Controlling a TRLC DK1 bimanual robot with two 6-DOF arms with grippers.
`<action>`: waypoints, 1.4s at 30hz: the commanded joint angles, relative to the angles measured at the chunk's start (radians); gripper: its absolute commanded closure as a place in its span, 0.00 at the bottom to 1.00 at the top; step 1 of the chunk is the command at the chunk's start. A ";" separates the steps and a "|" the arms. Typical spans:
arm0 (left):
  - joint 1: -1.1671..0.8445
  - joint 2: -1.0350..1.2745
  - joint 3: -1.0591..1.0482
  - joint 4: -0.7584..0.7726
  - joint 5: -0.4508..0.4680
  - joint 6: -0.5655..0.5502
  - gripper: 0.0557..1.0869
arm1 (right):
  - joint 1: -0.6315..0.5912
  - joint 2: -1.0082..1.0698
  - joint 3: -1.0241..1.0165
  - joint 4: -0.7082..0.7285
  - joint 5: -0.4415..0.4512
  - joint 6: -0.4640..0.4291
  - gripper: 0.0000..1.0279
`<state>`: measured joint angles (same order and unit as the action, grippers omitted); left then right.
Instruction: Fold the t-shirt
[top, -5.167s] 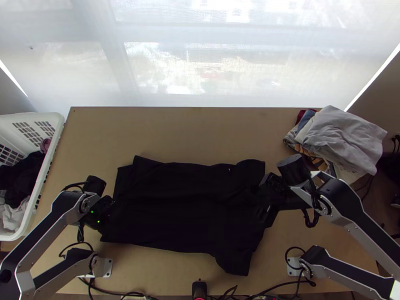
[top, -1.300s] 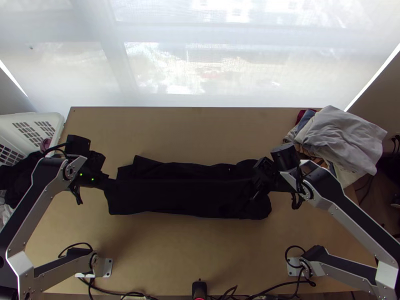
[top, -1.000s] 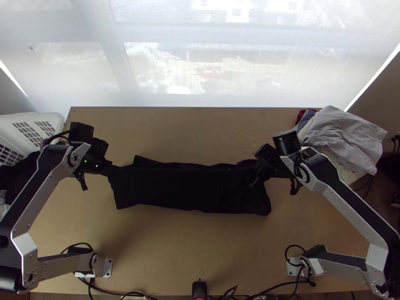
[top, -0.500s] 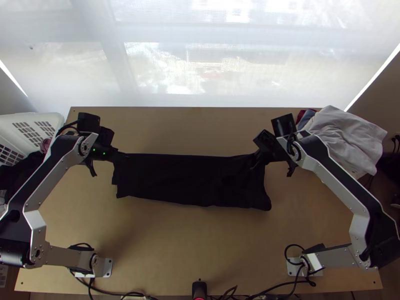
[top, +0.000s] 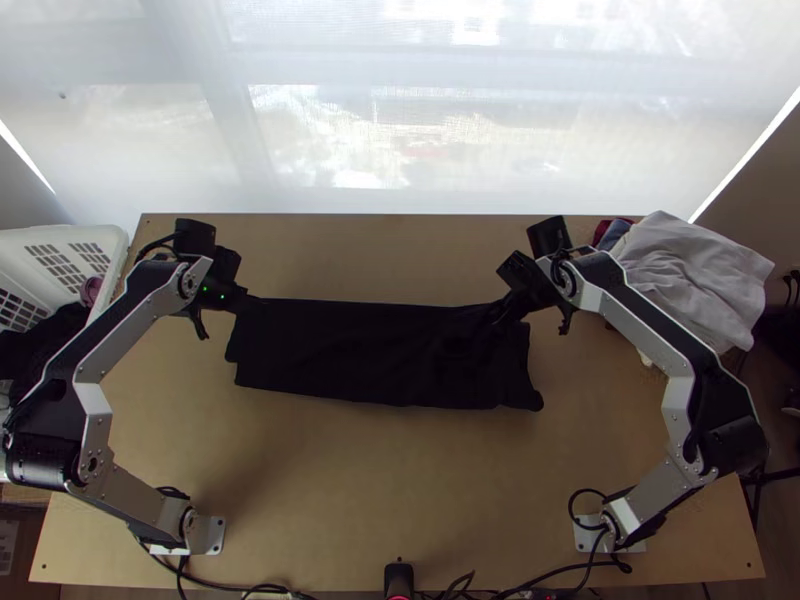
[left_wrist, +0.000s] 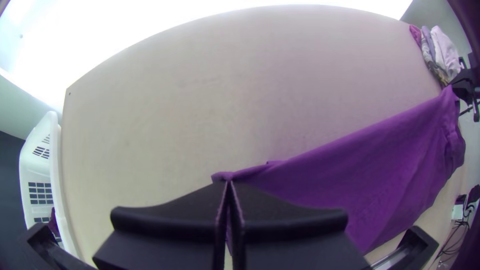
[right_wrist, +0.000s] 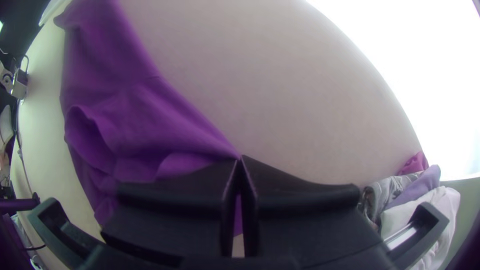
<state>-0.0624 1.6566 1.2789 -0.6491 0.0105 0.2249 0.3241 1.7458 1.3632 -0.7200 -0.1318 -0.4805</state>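
The left claw (left_wrist: 229, 182) was clenched on the shirt (top: 380, 355), nipping the far edge at one end. The right claw (right_wrist: 240, 159) was closed on the far edge at the other end, the cloth drawn to a point at its tips. Between them that edge ran nearly straight, and the rest fell toward the table's near side.

Some seconds earlier the shirt had lain broad and flat, reaching well toward the arms' bases. Since then both claws had gone away toward the window, bringing the cloth with them, and the wide shape had shrunk to a long, narrow strip. The far part, bare a second or so before, was now covered. I took that for a lengthwise fold nearly made, with the laying down and letting go left to do.

It was not quite true: at the left end a little cloth stuck out past the upper layer, and near the right claw it was rumpled, with a near corner poking out. Lowering both ends evenly would matter, or the layers could skew.

Beyond lay bare table (top: 350, 500), with the basket (top: 115, 248) off left and the pile (top: 685, 275) at the far right corner.
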 joint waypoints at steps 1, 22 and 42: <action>-0.011 0.058 0.008 0.026 0.002 -0.001 0.97 | -0.022 0.072 0.013 0.017 0.012 -0.003 0.97; -0.143 -0.150 0.010 -0.052 -0.106 -0.124 0.34 | 0.056 -0.062 0.054 -0.018 0.012 0.069 0.04; -0.214 -0.241 -0.254 0.016 -0.270 -0.170 0.27 | 0.345 -0.141 0.043 -0.099 0.014 0.178 0.04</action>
<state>-0.2749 1.4239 1.1053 -0.6819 -0.2386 0.0597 0.5961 1.6230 1.4635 -0.8150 -0.1196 -0.3176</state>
